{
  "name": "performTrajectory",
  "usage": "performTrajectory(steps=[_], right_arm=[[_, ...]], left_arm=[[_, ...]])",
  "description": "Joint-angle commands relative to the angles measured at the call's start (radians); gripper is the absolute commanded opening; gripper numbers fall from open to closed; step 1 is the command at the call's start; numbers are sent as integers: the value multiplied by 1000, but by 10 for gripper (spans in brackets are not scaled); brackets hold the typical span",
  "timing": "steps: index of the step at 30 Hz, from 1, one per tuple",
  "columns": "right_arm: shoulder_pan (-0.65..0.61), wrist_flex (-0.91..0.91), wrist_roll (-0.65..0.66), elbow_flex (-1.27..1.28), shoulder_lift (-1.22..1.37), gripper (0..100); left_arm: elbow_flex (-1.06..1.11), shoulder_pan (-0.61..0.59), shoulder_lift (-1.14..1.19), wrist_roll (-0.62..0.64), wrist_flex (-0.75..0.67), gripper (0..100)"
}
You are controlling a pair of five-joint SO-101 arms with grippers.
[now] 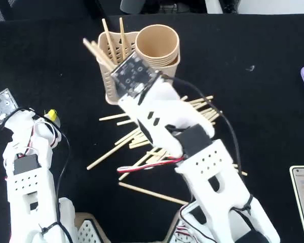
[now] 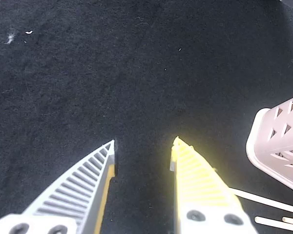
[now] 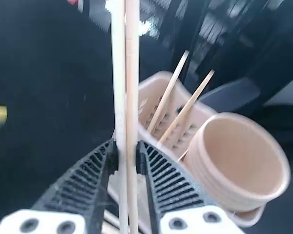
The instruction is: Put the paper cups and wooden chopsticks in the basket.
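Right gripper (image 3: 126, 146) has its black ribbed jaws pressed onto a pair of wooden chopsticks (image 3: 132, 73). The sticks stand upright between the jaws and rise well above them. The grip sits low on the sticks, so most of their length is free.

Just beyond the gripper is the basket (image 3: 154, 90), a pale slotted plastic tub with two more sticks leaning inside it. Beside those sticks, in the same basket, sits a nested stack of paper cups (image 3: 239, 165), mouths up. From the high view the right arm stretches across the table to the basket, with the held sticks beside its rim.

Under and behind that arm, a loose pile of chopsticks (image 1: 137, 140) lies flat on the black table (image 1: 253, 101), many crossing one another.

Left gripper (image 2: 144, 146), one white jaw and one yellow, is spread and holds nothing. It hangs over bare table, with a corner of the basket not far off.

As a judgement on handling, the sticks look light, stiff, thin and smooth. They are likely to roll on the cloth and to pivot or slide in a pinch. Held low as here, a pair may tilt, and a hold nearer the middle would steady them. In the pile, the easiest pinch is across a stick where it lies clear of its neighbours. The cups look light and thin-walled and would crush easily, so a gentle hold at the rim would suit them.
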Motion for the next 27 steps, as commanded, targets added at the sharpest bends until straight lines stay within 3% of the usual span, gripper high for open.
performTrajectory(steps=[1,5,14,25,27], right_arm=[[-11,-26,-43,-127,-16,11],[-11,-164,-103,-136,-15,11],[-8,-736,-143,-93,193,11],[64,-772,-147,-308,572,11],[66,-710,-143,-309,581,15]], left_arm=[[-10,8,-20,-6,-25,187],[-10,8,-20,-6,-25,187],[-10,8,-20,-6,-25,187],[-10,8,-20,-6,-25,187],[-10,8,-20,-6,-25,187]])
